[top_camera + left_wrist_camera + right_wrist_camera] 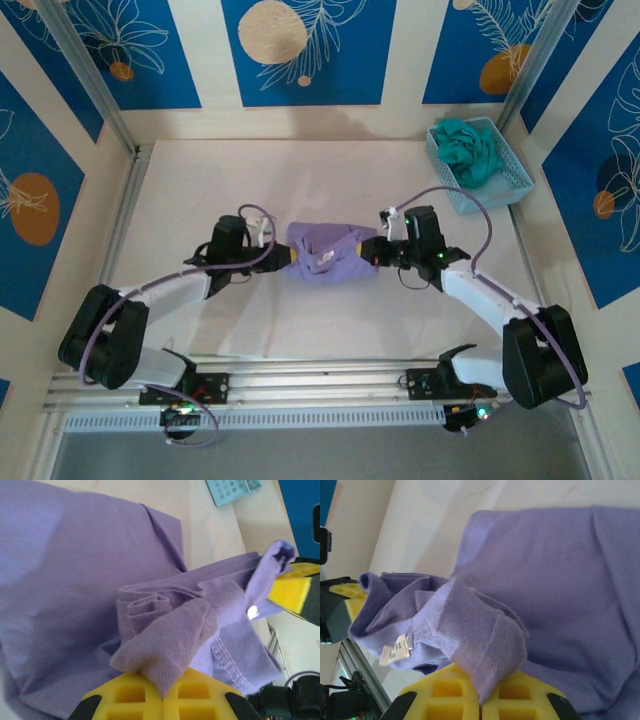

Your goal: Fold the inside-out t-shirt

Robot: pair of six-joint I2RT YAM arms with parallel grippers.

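The lavender inside-out t-shirt (325,252) hangs bunched between my two grippers over the middle of the table. My left gripper (283,256) is shut on its left end; in the left wrist view a fold of the t-shirt (170,645) is pinched between the yellow fingers (125,697) of the left gripper (163,698). My right gripper (366,250) is shut on the right end; the right wrist view has a fold of the t-shirt (480,640) clamped in the right gripper (480,703). A small white label (395,651) dangles near the collar.
A light blue basket (516,176) holding a teal-green garment (472,150) stands at the back right of the table. An aluminium rail (300,380) runs along the near edge by the arm bases. Bare tabletop (300,170) lies behind the shirt.
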